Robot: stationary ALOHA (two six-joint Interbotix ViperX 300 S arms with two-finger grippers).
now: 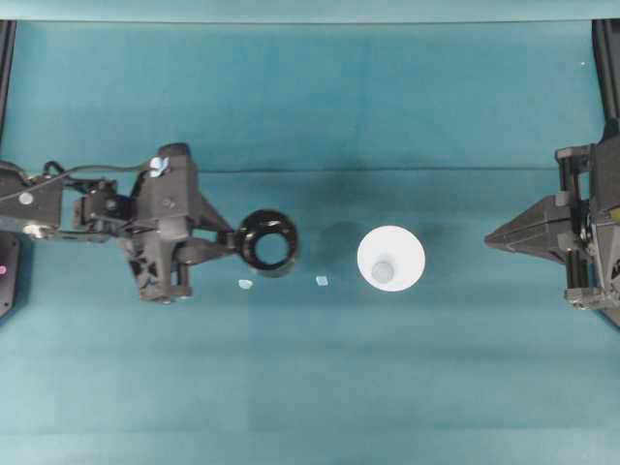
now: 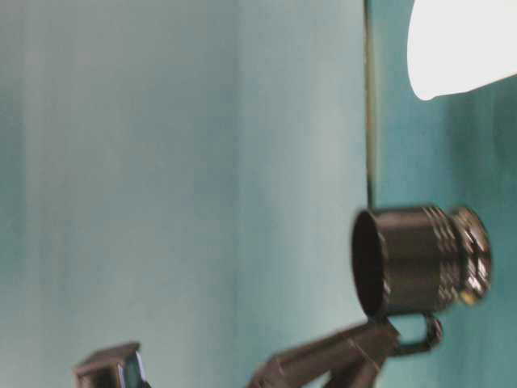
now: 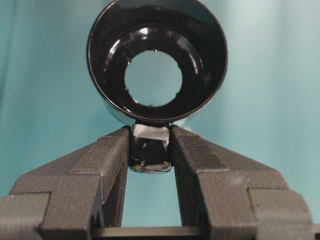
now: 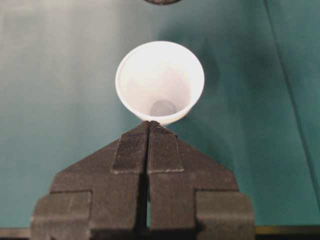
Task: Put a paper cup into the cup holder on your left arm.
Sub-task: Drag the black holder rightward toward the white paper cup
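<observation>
Glossy black holder is pinched by its small knob handle between the left gripper fingers, with the open mouth turned toward the wrist camera just ahead of the tips. Its base is seen to be a ring with a round hole, ribbed on the outside in the table-level view.

White cup stands upright on the teal cloth, just ahead of the right gripper tips and well apart from the holder. The right gripper is pressed fully together, holding nothing; contact with the cup rim is not seen.

Cup: thin paper, conical, wide round rim, small greyish base. Holder: hard, shiny, cylindrical. Finger pads: matte black, finely ribbed. Two small pale scraps lie on the cloth near the holder.

Risks, as judged:
- Thin cup wall could be crushed or tipped if nudged by the shut fingers before they are spread.
- Grip on the holder is by a small knob only; the holder could swivel or slip when the cup is pressed in.
- Holder height above the cloth is hard to read, table-level view being blurred, so misalignment at insertion is possible.
- Cup rim looks wider than the holder mouth, so jamming partway is likely.
</observation>
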